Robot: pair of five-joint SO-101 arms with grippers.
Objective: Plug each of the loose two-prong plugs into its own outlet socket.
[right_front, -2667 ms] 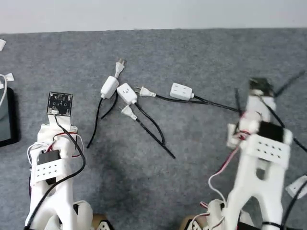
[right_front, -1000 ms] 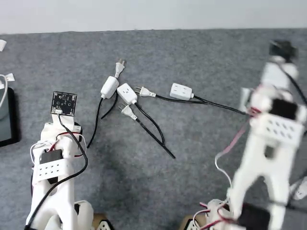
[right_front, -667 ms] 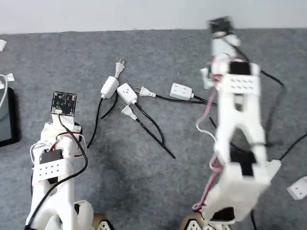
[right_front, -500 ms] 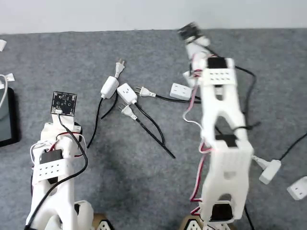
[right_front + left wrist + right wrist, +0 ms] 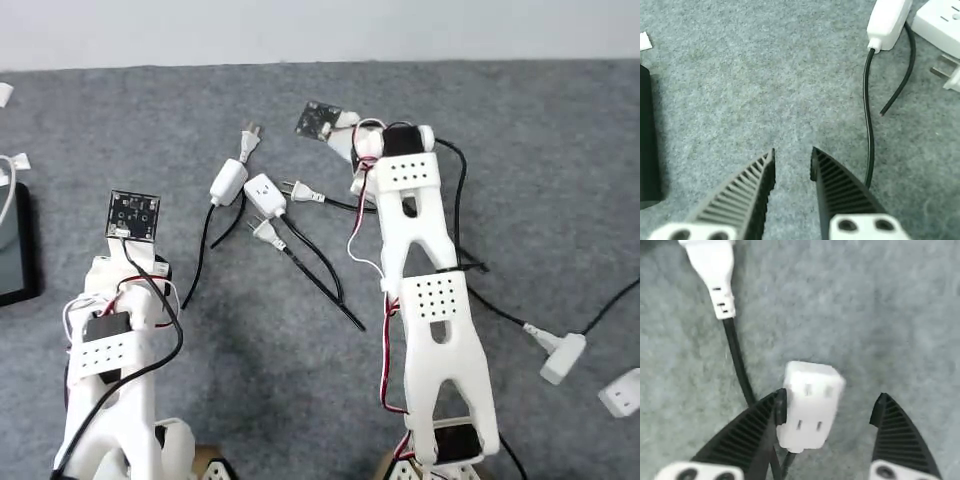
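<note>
Outlet socket (image 5: 810, 412), inside right end effector (image 5: 831, 403) (cord half-hidden)

Grey felt-like table cover (image 5: 560, 130), pale wall strip (image 5: 320, 30) along its far edge

High view: my right arm (image 5: 425, 300) largely hides the outlet socket (image 5: 810, 405). Left wrist view: black object (image 5: 647, 140) cut at left edge, second socket (image 5: 942, 17) at upper right corner.

Bright, even light, seemingly overhead; shadows soft.
</note>
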